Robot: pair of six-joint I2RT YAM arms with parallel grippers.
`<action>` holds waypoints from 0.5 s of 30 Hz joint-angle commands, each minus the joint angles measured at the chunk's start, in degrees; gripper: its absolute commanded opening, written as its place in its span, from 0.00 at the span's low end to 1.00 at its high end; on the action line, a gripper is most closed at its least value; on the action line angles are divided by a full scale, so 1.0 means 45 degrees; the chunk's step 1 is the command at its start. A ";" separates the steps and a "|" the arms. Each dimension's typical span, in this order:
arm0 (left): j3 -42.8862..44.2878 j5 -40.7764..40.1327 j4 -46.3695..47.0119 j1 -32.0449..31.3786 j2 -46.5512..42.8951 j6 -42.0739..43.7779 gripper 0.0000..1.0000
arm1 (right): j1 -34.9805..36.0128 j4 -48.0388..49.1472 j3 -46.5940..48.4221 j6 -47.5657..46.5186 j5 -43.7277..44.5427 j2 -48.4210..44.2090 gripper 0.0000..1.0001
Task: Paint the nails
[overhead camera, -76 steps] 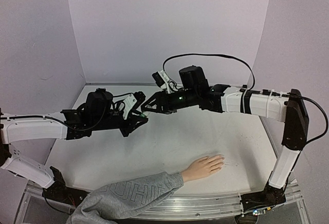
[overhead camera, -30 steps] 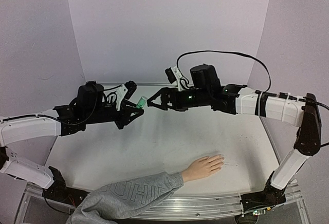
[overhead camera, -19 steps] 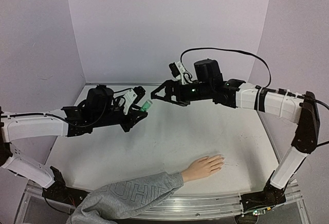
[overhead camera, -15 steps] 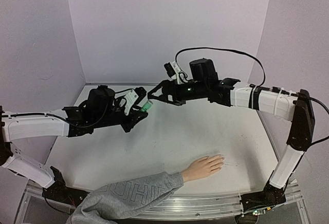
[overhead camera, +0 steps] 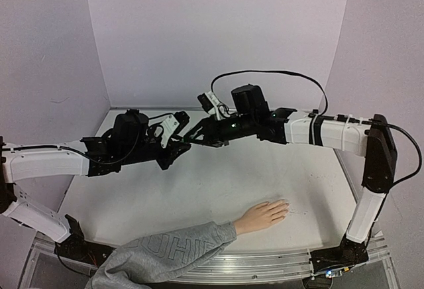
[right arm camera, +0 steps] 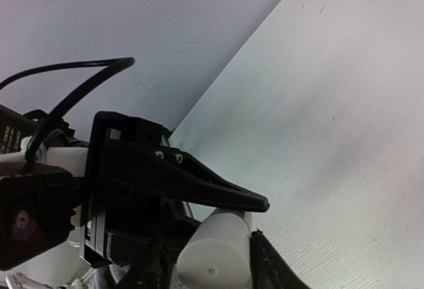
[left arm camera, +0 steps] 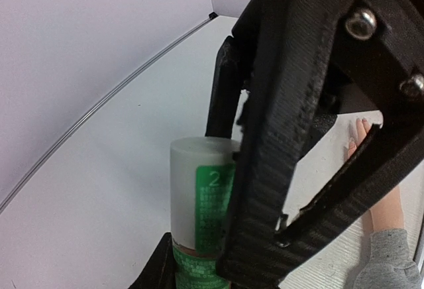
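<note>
A small bottle with a whitish cap (left arm camera: pixel 199 189) and a green label is held in the air between both grippers. My left gripper (overhead camera: pixel 176 146) is shut on the bottle's base, seen low in the left wrist view (left arm camera: pixel 189 272). My right gripper (overhead camera: pixel 189 138) is shut on the cap (right arm camera: pixel 215 252), with one black finger on each side of it. The flesh-coloured mannequin hand (overhead camera: pixel 262 215) lies flat on the table at the near right, far below both grippers. Its pale nails (overhead camera: pixel 285 205) point right; they also show in the left wrist view (left arm camera: pixel 358 127).
The grey sweatshirt sleeve (overhead camera: pixel 165 252) runs from the hand to the near edge. The white table (overhead camera: pixel 218 183) has lilac walls at the back and on both sides. A black cable loops above the right arm (overhead camera: pixel 265 72).
My right gripper had drawn back, open, away from the bottle. It has come back down to the left and closed round the cap. The left arm barely moved.
</note>
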 commanded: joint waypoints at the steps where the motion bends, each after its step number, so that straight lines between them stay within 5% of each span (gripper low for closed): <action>1: 0.0447 0.1230 0.0707 -0.0057 -0.0264 -0.0188 0.00 | 0.0047 0.0758 0.0034 -0.0284 -0.0422 -0.0289 0.31; 6: 0.0167 0.4235 0.0717 0.0087 -0.0805 -0.0249 0.00 | 0.0063 0.0681 -0.0254 -0.2589 -0.1865 -0.0526 0.00; 11: 0.0164 0.8756 0.0723 0.1044 -0.0877 -0.1087 0.00 | 0.0186 0.0359 -0.1464 -0.5741 -0.4222 -0.1598 0.00; 12: 0.0208 0.8934 0.0738 0.1058 -0.0855 -0.1131 0.00 | 0.0189 0.0339 -0.1485 -0.5639 -0.3946 -0.1701 0.03; 13: 0.0262 0.8870 0.0732 0.1060 -0.0801 -0.1265 0.00 | 0.0179 0.0333 -0.1437 -0.5304 -0.3401 -0.1777 0.21; 15: 0.0342 0.7956 0.0728 0.1057 -0.0770 -0.1379 0.00 | 0.0164 0.0298 -0.1213 -0.4491 -0.2350 -0.1927 0.37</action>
